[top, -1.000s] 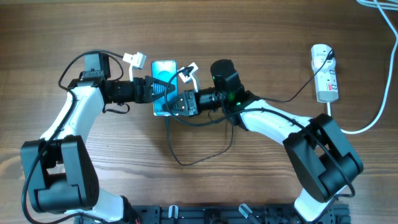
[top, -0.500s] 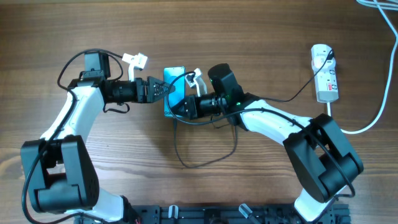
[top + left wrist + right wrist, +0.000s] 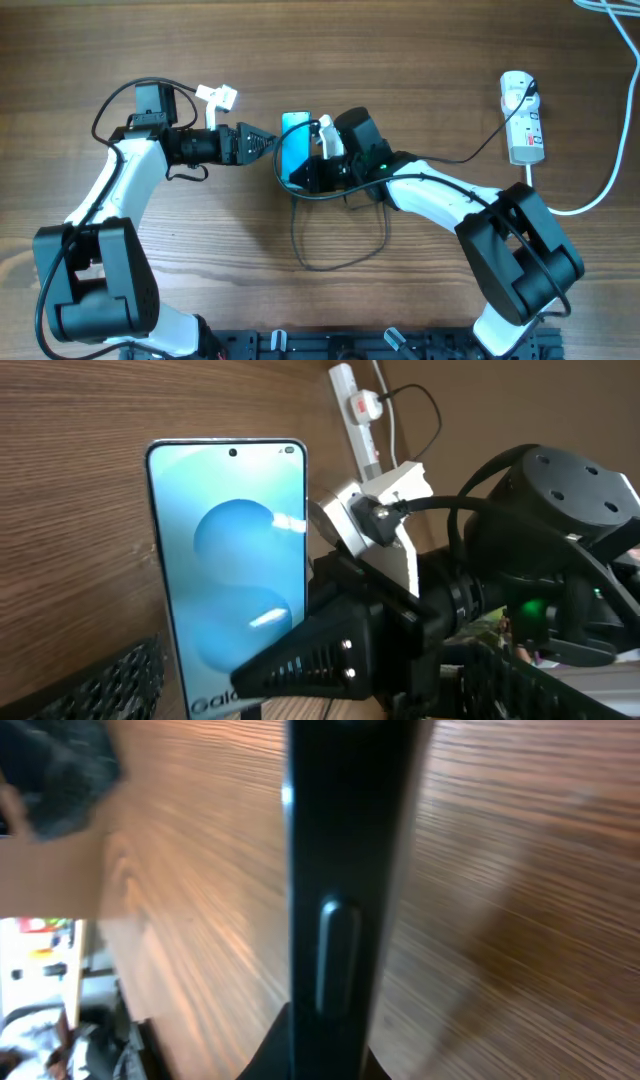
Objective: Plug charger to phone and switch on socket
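The phone (image 3: pixel 294 148) is held tilted above the table, with its teal screen (image 3: pixel 230 560) facing my left gripper. My right gripper (image 3: pixel 306 168) is shut on it, one finger (image 3: pixel 330 650) across the lower screen. In the right wrist view only the phone's dark edge with a side button (image 3: pixel 340 955) shows between the jaws of that gripper (image 3: pixel 330 1050). My left gripper (image 3: pixel 266 143) is open just left of the phone, not touching it, and one meshed finger (image 3: pixel 100 685) shows. The charger cable (image 3: pixel 335 262) loops up to the phone's text end. A dark stub (image 3: pixel 251 712) shows there, and I cannot tell how far in it sits. The socket (image 3: pixel 523 118) lies at the far right.
The socket also shows in the left wrist view (image 3: pixel 352 400), with a white plug and black lead in it. A thick white cable (image 3: pixel 618 150) runs down the table's right edge. The black cable's loop lies on the table in front of the right arm.
The phone went from flat to tilted in my right gripper, which carried it a little to the right. My left gripper stayed open and in place.
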`<state>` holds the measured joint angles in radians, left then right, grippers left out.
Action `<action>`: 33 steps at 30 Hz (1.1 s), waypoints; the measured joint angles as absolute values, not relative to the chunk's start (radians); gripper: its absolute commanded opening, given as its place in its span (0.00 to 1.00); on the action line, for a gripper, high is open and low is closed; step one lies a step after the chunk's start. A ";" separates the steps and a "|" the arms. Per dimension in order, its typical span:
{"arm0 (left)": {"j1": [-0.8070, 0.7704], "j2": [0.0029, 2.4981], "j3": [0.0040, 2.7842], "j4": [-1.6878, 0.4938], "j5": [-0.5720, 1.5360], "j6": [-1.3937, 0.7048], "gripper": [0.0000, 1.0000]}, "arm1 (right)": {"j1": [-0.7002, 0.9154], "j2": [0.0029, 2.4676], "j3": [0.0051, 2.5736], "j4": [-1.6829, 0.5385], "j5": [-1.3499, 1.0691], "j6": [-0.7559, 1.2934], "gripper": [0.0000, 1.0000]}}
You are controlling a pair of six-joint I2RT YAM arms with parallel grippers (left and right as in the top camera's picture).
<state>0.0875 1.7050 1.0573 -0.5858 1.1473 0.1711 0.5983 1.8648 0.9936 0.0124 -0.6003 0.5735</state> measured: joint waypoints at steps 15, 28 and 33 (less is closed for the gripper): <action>0.088 1.705 1.057 -0.583 1.129 0.171 1.00 | 0.598 1.865 0.994 -0.030 -0.487 0.574 0.05; 0.088 1.705 1.057 -0.583 1.128 0.171 1.00 | 0.598 1.865 0.994 -0.049 -0.470 0.574 0.06; 0.088 1.705 1.057 -0.583 1.126 0.171 1.00 | 0.598 1.865 0.994 -0.054 -0.461 0.574 0.06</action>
